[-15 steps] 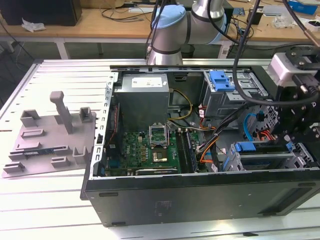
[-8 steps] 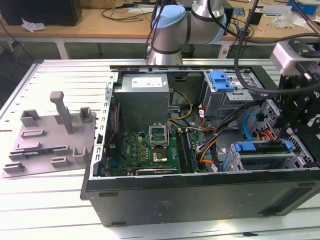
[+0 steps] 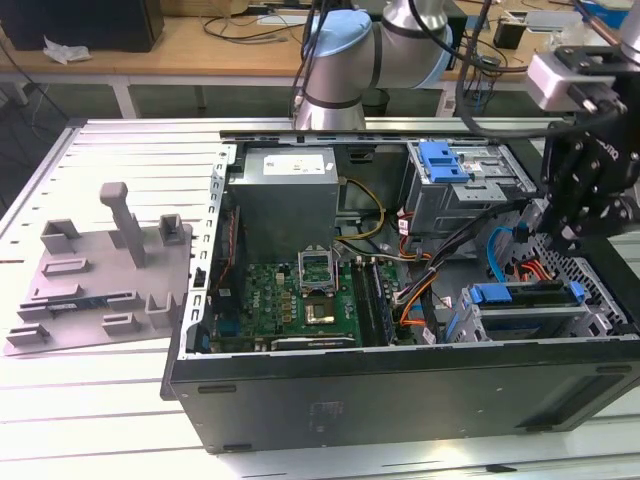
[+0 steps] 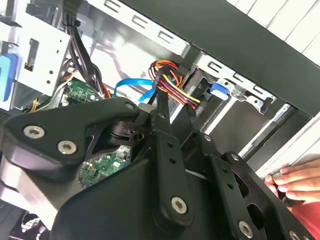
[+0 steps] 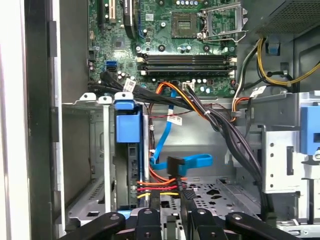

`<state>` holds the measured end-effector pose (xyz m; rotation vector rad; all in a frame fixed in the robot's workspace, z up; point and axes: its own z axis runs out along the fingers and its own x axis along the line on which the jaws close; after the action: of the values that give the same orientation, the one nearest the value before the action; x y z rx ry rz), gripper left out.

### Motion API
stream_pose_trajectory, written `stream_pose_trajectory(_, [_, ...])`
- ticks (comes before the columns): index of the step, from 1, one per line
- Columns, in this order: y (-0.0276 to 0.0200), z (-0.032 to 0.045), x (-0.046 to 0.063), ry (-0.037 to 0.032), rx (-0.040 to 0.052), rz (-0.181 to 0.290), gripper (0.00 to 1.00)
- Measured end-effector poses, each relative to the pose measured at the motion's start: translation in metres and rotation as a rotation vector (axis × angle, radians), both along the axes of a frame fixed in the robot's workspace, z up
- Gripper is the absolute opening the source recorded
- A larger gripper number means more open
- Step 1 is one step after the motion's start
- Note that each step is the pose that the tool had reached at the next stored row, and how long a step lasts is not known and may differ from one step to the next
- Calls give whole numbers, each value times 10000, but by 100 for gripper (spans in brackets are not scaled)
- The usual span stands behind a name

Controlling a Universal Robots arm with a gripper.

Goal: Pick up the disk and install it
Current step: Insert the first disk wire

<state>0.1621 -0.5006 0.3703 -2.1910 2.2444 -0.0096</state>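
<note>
One disk (image 3: 530, 320), blue bracket showing, sits in the drive cage (image 3: 603, 300) at about 4 o'clock inside the open computer case (image 3: 400, 385) in the exterior view. In the first wrist view the disk (image 5: 127, 127) stands on edge in its cage slot; its label is hidden, and the orange, red and yellow cables (image 5: 157, 185) beside it run out of sight behind the pincer.

Pincer (image 3: 552, 228) hangs above the cage, at about 3 o'clock of the case. Clenched or released: part open.

Second cage (image 3: 470, 190), with a blue tab (image 3: 445, 160), at 1 o'clock. Motherboard (image 3: 300, 295) at 8 o'clock.

Grey tray (image 3: 100, 270) lies on the counter (image 3: 100, 420), at 9 o'clock of the case.

Someone's hand (image 4: 295, 182), cut off by the edge, rests outside the case wall in the second wrist view.
</note>
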Motion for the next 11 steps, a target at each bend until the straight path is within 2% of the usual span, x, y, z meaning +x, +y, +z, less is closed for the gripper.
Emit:
stream_pose_trajectory(1, [25, 4, 0, 0, -73, 0, 30])
stream_pose_trajectory(4, [74, 7, 0, 1, -195, 0, 30])
stream_pose_trajectory(11, [79, 7, 0, 0, -222, 8, 30])
